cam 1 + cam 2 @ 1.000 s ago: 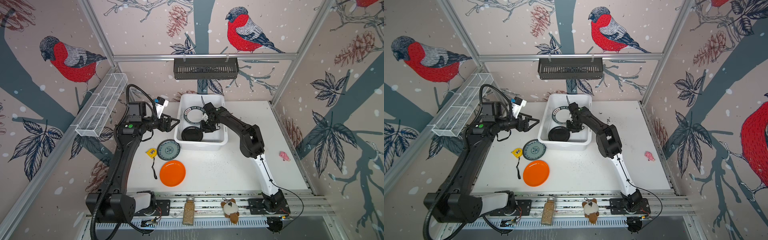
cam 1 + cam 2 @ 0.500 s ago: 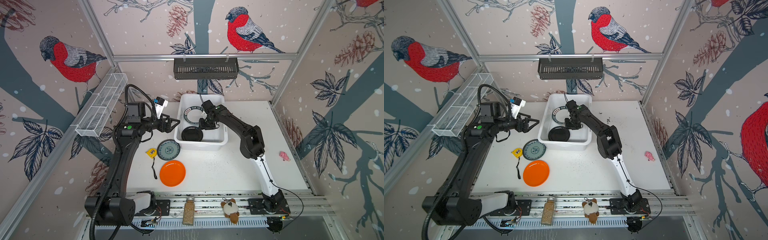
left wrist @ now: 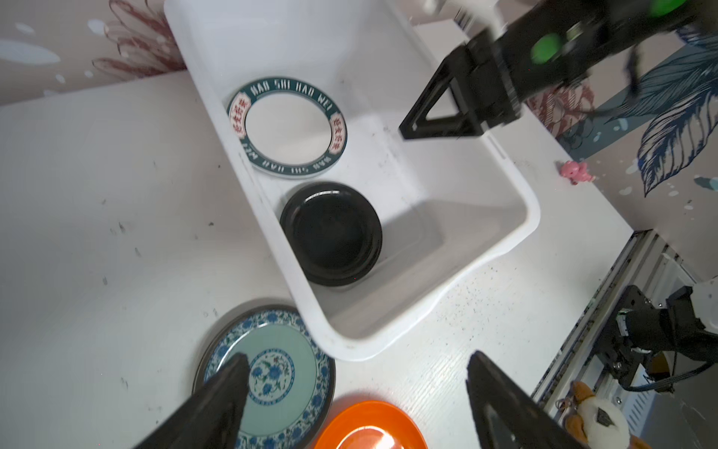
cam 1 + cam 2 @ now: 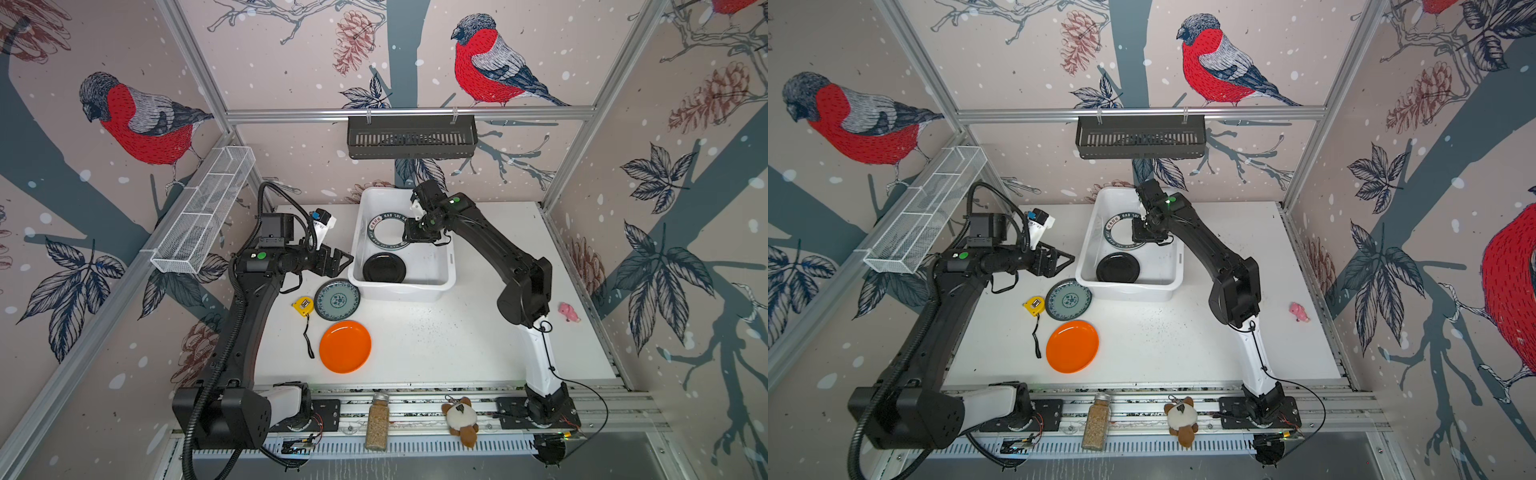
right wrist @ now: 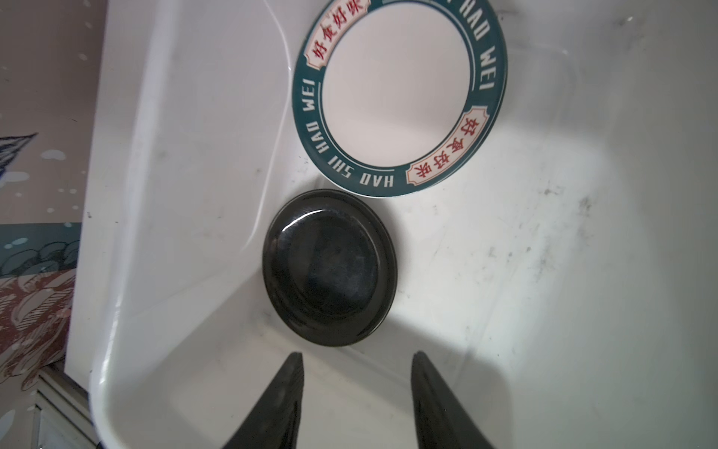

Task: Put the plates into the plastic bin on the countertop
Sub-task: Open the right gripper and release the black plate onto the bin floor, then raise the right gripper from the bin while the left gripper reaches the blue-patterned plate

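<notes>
The white plastic bin point(image 4: 444, 286) stands at the back of the countertop point(image 4: 436, 345). Inside it lie a white plate with a dark lettered rim point(image 4: 388, 230) point(image 5: 396, 93) and a small glossy black plate point(image 4: 384, 268) point(image 5: 330, 268). A teal-blue floral plate point(image 4: 336, 299) point(image 3: 272, 373) and an orange plate point(image 4: 345, 345) lie on the countertop, left of the bin's near end. My left gripper point(image 4: 345, 262) point(image 3: 357, 369) hovers open and empty above the floral plate, beside the bin's left wall. My right gripper point(image 4: 419, 235) point(image 5: 357, 359) hangs open and empty inside the bin, over its bare floor.
A yellow tape measure point(image 4: 302, 305) with a black strap lies left of the floral plate. A pink toy point(image 4: 568, 311) sits at the right edge. A spice jar point(image 4: 378, 422) and a plush toy point(image 4: 459, 419) rest on the front rail. A black slotted basket point(image 4: 411, 137) and a wire mesh tray point(image 4: 203, 216) hang on the walls.
My right gripper has risen almost straight up. The left gripper has come down and turned a little, its jaws a touch wider. No plate has shifted.
</notes>
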`<state>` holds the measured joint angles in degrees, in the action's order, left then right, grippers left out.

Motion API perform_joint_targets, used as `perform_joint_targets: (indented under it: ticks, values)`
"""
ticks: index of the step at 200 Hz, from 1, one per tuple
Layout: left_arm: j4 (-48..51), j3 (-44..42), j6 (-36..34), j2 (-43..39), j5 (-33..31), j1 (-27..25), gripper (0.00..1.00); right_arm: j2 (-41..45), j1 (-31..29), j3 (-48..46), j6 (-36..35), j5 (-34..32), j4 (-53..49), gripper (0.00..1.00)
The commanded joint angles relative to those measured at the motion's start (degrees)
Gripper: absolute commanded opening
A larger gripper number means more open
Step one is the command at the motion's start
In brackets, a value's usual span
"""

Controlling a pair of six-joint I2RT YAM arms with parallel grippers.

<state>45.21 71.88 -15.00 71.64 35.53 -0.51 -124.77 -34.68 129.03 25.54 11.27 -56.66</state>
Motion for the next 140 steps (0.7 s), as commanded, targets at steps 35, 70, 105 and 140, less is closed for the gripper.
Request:
perform_joint_targets:
  ticks: [35, 70, 105, 140]
  values:
    - [4.7, -5.7, -8.9, 1.6, -2.9, 3.4, 0.83, 18.3, -2.8, -14.8, 3.1, -2.6, 7.2, 0.46]
    - [5.0, -7.3, -12.5, 5.5, -1.7, 6.4, 0.80, 31.3, -4.9, -29.8, 7.0, -1.2, 16.8, 0.45]
    - [6.1, -6.5, -16.8, 12.7, -1.8, 8.1, 0.79, 42.0, -7.7, -44.2, 12.0, -1.1, 26.8, 0.44]
    - [6.5, -4.6, -20.2, 20.4, -2.8, 10.1, 0.75, 51.8, -9.0, -56.4, 16.8, -2.8, 33.7, 0.44]
